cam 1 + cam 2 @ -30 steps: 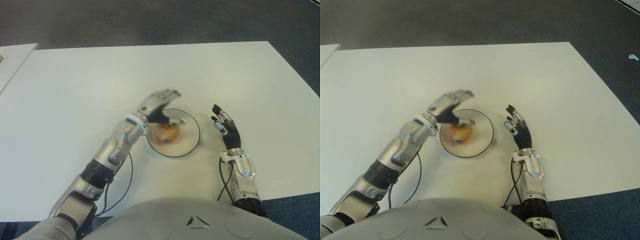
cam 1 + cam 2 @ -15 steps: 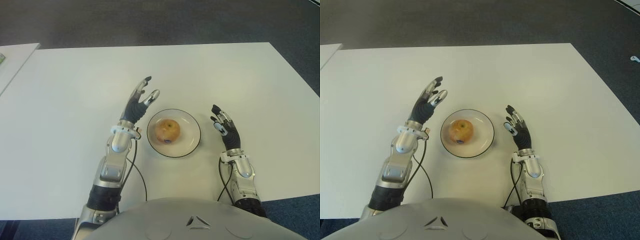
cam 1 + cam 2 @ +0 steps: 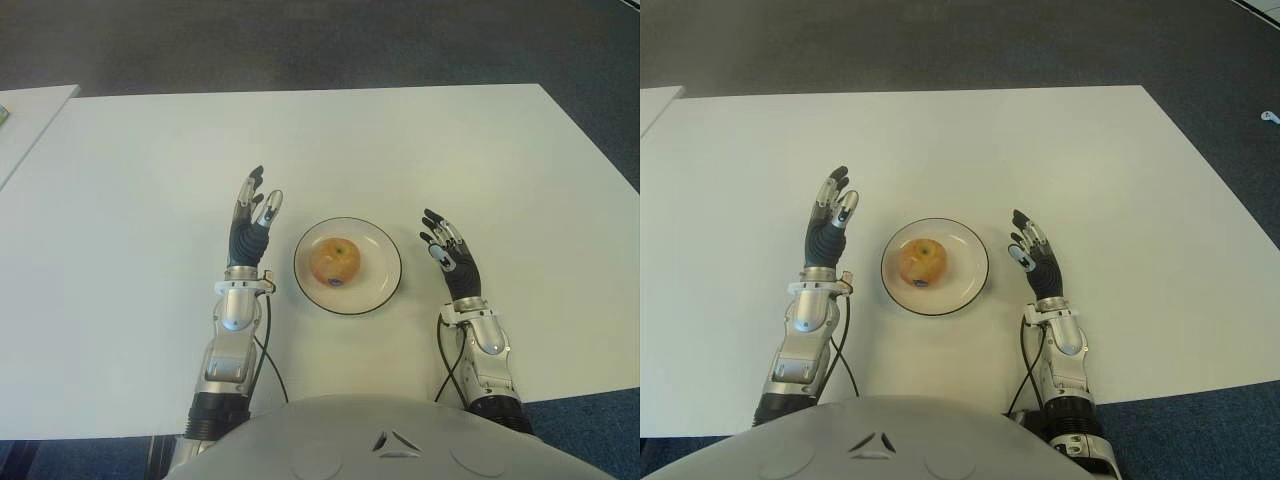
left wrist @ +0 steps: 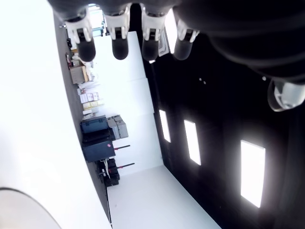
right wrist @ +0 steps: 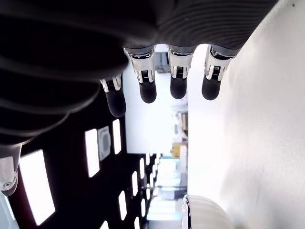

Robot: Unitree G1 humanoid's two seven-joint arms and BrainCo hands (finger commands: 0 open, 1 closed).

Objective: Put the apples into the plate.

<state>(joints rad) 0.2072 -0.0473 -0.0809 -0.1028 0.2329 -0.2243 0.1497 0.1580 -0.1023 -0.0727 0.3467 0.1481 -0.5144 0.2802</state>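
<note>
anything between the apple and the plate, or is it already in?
Nothing in the way: the apple already sits in the plate. Left hand and right hand flank the plate, both open and empty.

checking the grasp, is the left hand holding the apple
No, the left hand is open beside the plate, and the apple sits in it.

Head cameras above, wrist cameras close

Both eye views look down on the white rectangular table (image 3: 150,200); each wrist view looks closely past its fingers.
</note>
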